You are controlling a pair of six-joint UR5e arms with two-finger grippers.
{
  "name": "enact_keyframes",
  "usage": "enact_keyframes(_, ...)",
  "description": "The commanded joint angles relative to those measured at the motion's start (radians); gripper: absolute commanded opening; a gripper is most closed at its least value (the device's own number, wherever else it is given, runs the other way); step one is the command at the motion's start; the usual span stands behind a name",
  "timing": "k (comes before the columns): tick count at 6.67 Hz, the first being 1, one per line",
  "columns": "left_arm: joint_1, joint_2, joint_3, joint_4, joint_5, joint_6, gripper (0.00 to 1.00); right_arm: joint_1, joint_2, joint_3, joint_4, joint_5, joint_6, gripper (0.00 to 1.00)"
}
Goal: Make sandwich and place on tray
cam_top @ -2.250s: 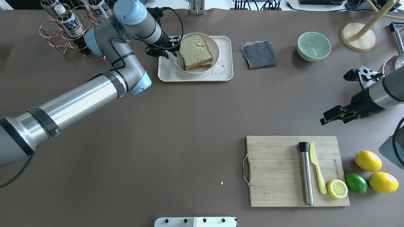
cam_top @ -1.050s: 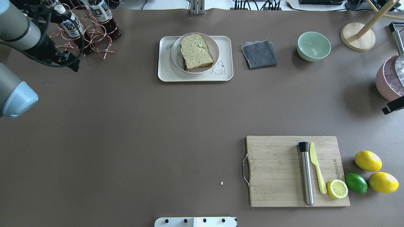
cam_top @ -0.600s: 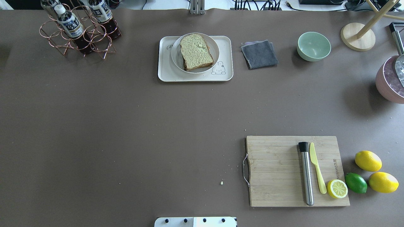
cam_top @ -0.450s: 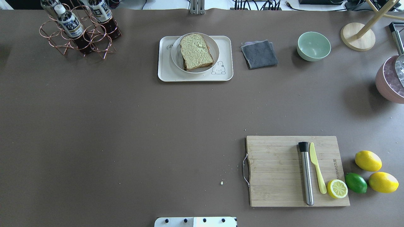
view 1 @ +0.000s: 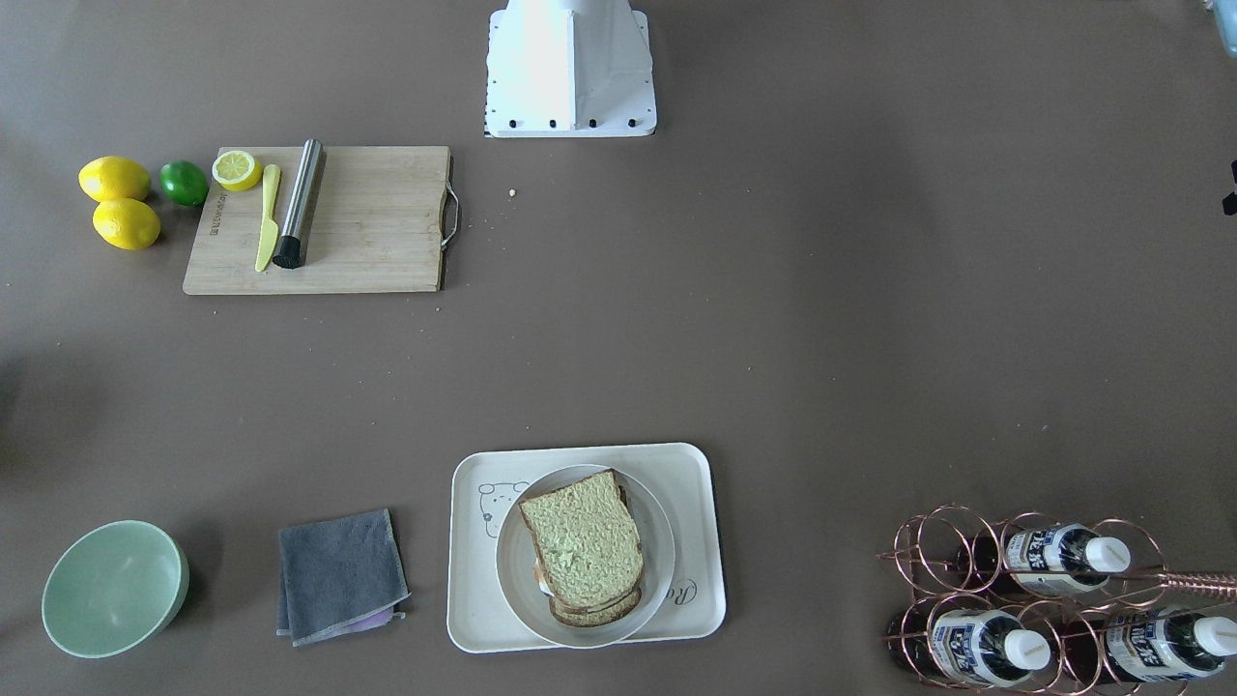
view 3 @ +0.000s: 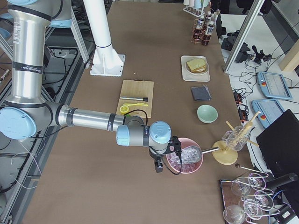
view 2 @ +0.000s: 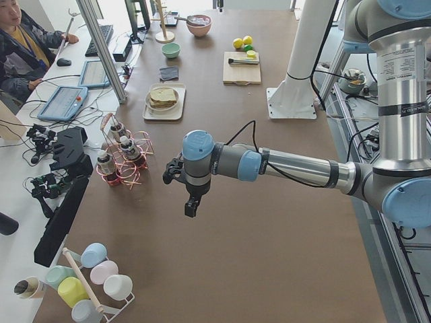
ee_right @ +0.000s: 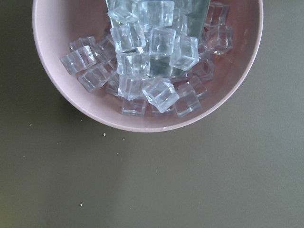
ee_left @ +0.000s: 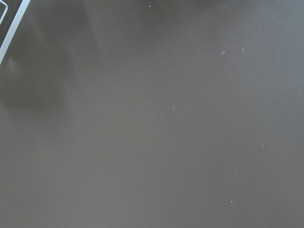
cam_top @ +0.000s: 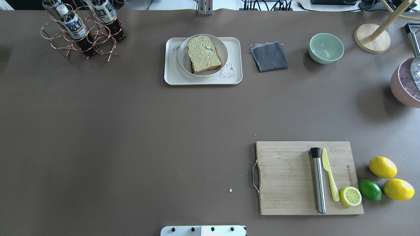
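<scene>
Sandwich point(cam_top: 204, 54) lies on white plate point(cam_top: 224, 49) inside tray point(cam_top: 170, 76), near bench point(cam_top: 131, 131) far edge. Grey cloth point(cam_top: 269, 56) near tray, bottle rack point(cam_top: 80, 32) well apart. Left pincer point(view 2: 192, 205) hangs near rack, right pincer point(view 3: 159, 167) by ice bowl point(view 3: 195, 166); both are empty, but can't tell whether either one's open or closed.

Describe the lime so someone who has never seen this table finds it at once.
Find the wooden cutting board. Off its short end, opposite the handle, the lime lies just off the board, next to the half lemon. It alone is green; the lemons beside it are yellow.
</scene>
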Motion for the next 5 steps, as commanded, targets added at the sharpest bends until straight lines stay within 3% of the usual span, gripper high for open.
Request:
enact_keyframes(1, -0.005, 0.003, -0.002, 0.0, 0.0, 0.0, 0.97, 0.008, -0.001, -0.002, -0.002, 0.002, 0.0, 1.0)
enact_keyframes(5, -0.013, 0.003, -0.006, 0.0, -0.001, 0.0, 0.97, 0.016, 0.001, -0.002, -0.002, 0.0, 0.001, 1.0)
